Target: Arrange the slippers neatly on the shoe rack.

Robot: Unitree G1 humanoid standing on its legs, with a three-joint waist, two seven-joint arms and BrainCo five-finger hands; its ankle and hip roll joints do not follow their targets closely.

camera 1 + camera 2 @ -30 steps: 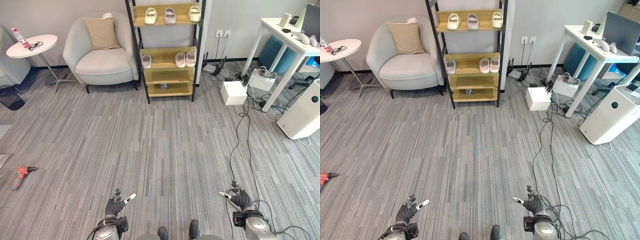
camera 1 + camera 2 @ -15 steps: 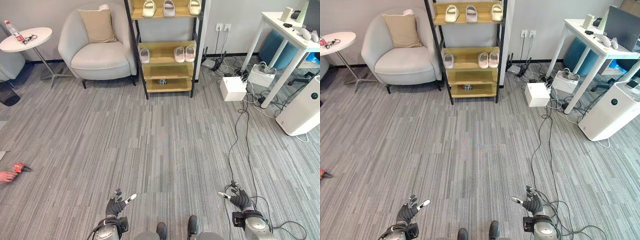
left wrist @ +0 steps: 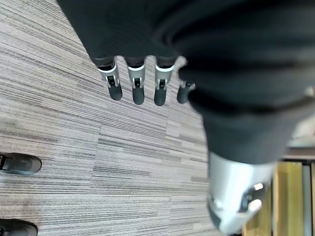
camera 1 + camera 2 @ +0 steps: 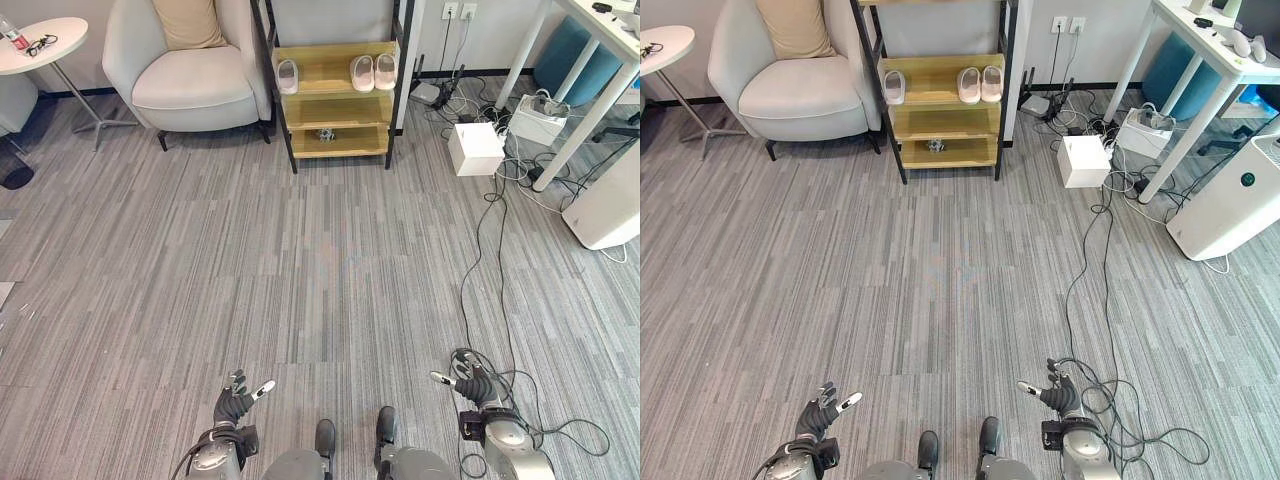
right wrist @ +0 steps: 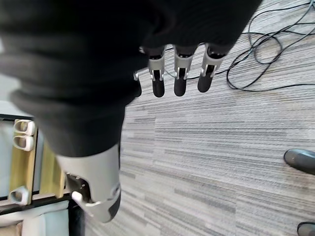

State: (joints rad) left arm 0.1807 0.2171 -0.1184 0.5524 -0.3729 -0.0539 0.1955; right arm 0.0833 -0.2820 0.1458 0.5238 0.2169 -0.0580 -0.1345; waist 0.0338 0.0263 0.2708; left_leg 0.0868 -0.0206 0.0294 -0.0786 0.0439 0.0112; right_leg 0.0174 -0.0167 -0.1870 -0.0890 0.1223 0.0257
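**Head pair high over the carpet, wrist cameras close over the hands**

The two eye views look down from the head and forward across the carpet (image 4: 300, 250), a small step apart; both share the rack (image 4: 335, 95) at the far wall, the chair (image 4: 790, 90) and the white box (image 4: 1082, 160). Each wrist view looks along its own hand from very near: the left hand (image 3: 135, 83) and right hand (image 5: 177, 78) hang over carpet, with the rack's wood at an edge of both views.

Three pale slippers (image 4: 287, 75) on one shoe rack (image 4: 335, 105); one armchair (image 4: 190, 80), one white box (image 4: 475, 150).
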